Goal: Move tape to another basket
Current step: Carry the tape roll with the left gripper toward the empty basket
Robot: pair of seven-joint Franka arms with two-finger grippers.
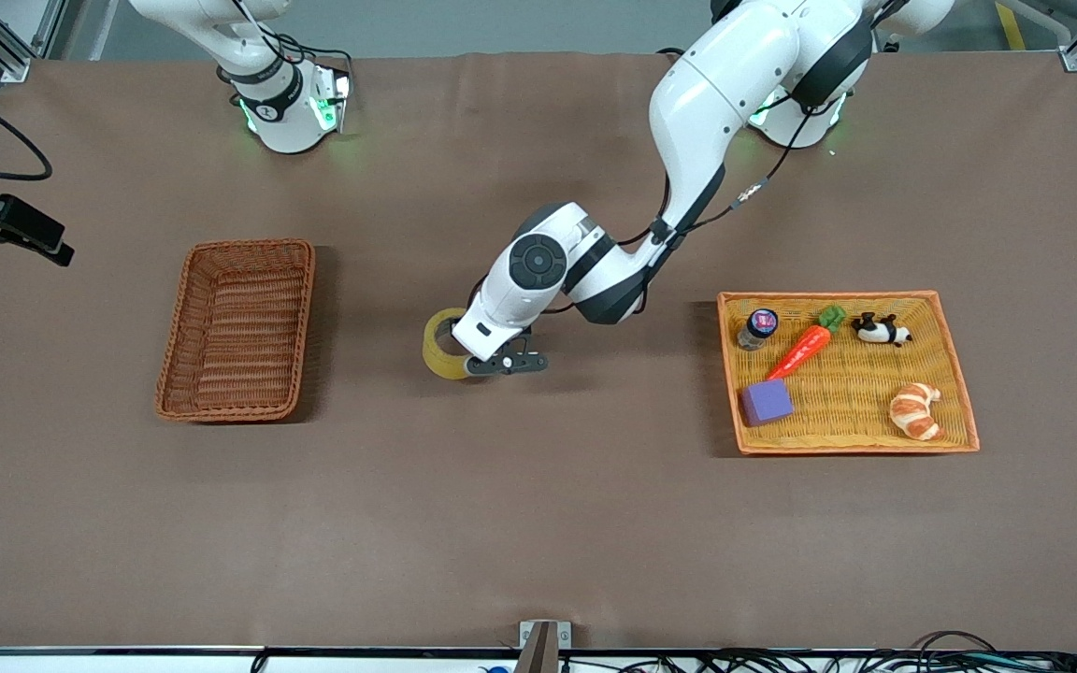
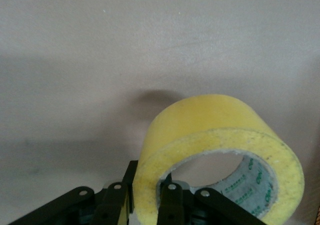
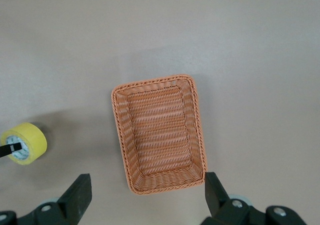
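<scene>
The yellowish tape roll point(image 1: 443, 346) is gripped by my left gripper point(image 1: 469, 362), which is shut on the roll's wall, one finger inside the ring and one outside. It hangs low over the bare table between the two baskets. In the left wrist view the tape point(image 2: 220, 130) fills the lower part, with my left gripper point(image 2: 145, 205) clamped on its wall. The dark reddish-brown basket point(image 1: 237, 327) is empty and lies toward the right arm's end. My right gripper point(image 3: 147, 195) is open, high above that basket point(image 3: 159, 132). That view also shows the tape point(image 3: 25, 142).
A light yellow-orange wicker tray point(image 1: 954, 374) toward the left arm's end holds a small jar point(image 1: 758, 327), a toy carrot point(image 1: 805, 348), a toy panda point(image 1: 880, 329), a purple block point(image 1: 767, 402) and a croissant point(image 1: 914, 411). A brown cloth covers the table.
</scene>
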